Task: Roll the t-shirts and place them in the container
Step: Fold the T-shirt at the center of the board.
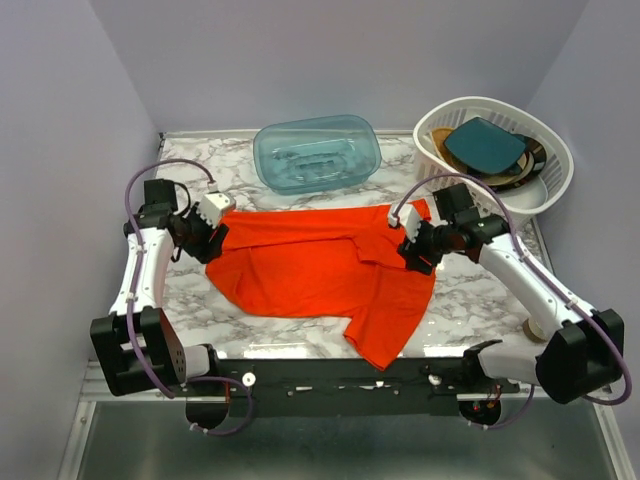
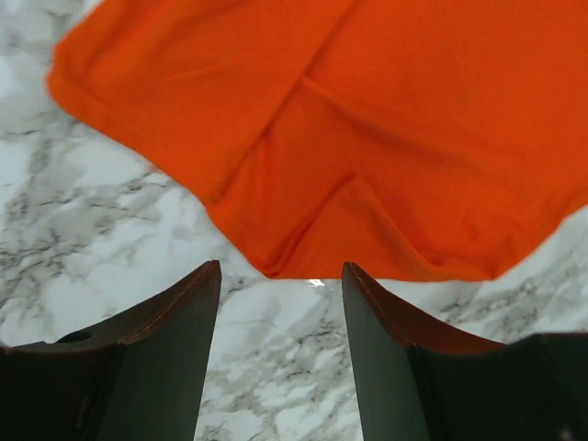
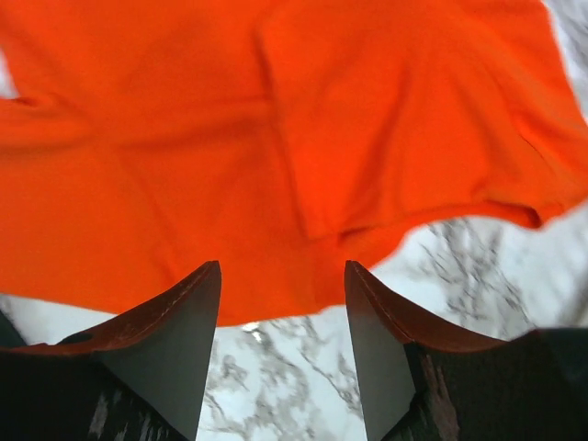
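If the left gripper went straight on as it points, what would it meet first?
Most likely the t-shirt, its near edge just ahead of the left gripper; depth is unclear, so the table could come first.

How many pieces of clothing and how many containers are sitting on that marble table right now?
Clothing: 1, the red-orange t-shirt
Containers: 2, the teal tub and the white basket, which holds stacked dishes
Total: 3
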